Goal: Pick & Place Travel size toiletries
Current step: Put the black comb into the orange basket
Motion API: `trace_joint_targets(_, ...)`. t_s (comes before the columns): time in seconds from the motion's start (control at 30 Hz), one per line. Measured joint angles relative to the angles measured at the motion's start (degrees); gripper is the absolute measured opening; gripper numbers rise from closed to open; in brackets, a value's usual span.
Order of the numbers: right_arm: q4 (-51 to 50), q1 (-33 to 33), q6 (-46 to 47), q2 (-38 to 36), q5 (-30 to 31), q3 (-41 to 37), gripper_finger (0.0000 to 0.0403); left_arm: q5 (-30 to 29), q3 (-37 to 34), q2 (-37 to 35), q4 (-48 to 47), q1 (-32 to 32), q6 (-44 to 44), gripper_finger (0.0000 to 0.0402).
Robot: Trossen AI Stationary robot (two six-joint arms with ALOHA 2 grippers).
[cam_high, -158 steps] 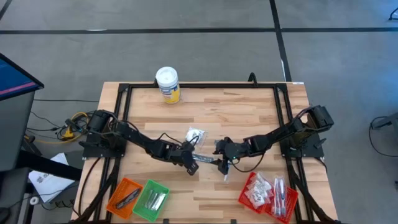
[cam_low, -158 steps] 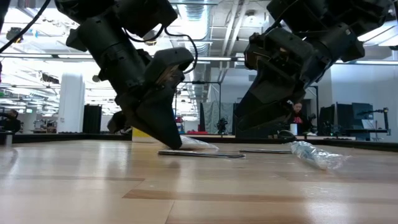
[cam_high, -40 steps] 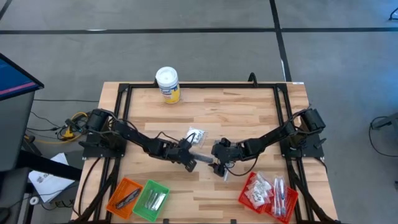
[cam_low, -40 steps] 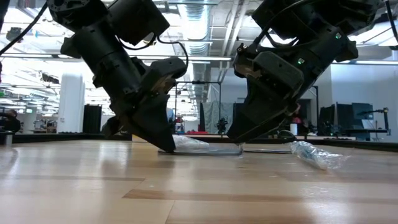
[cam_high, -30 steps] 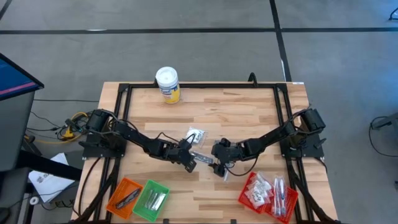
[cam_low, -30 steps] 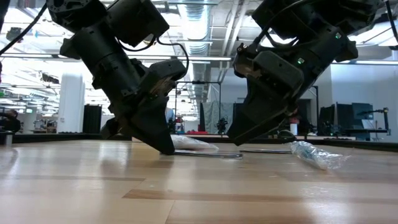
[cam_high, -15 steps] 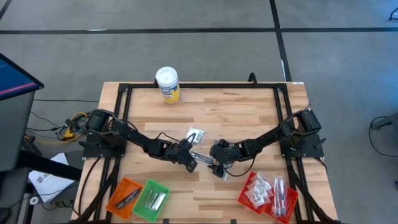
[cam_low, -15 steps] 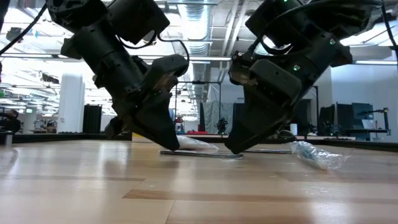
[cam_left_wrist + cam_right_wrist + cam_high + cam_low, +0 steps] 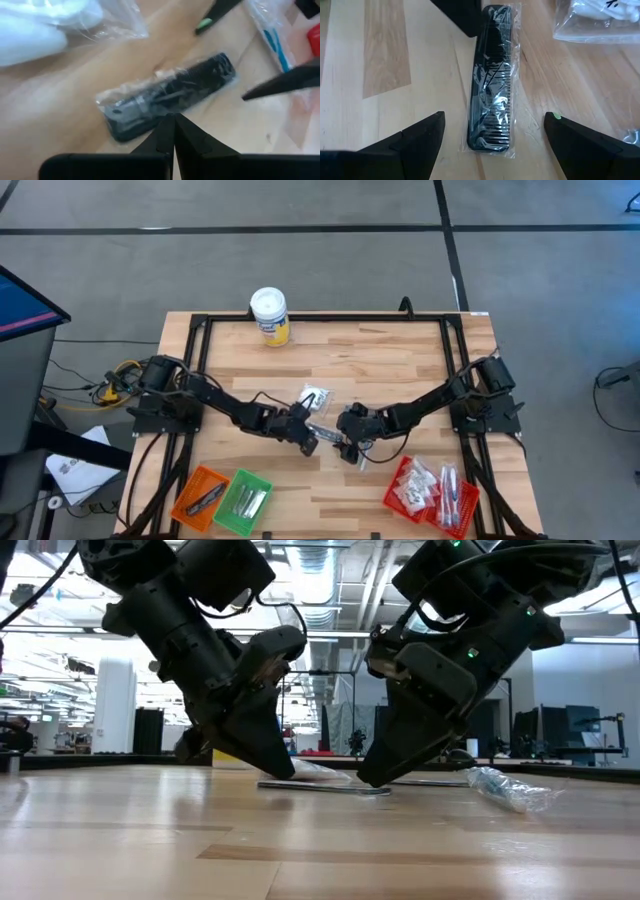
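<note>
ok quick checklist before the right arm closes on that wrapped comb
1. Right gripper open: ok, fingers stand wide.
2. Wrapped black comb between the right fingers: ok, it lies in the gap, lengthwise.
3. Left gripper shut at the comb's far end: ok, tips meet at its edge.
4. Comb flat on the table: ok.
5. Clear bag with white contents out of the grip path: ok, off to the side.
6. Red basket has room: cannot tell.
</note>
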Motion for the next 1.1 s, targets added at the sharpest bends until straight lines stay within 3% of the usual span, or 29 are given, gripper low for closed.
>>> trace_joint_targets(0.77, 0.6, -0.2, -0.8, 0.1, -0.3, 0.0, 0.0335, 4.0, 0.1, 3.7, 2.0, 0.8, -0.3, 0.0001)
trace_joint_targets(1.1, 0.5, -0.4, -1.0, 0.1, -0.3, 0.0, 0.0335, 1.4, -0.1, 0.1, 3.4, 1.1, 0.6, 0.0001)
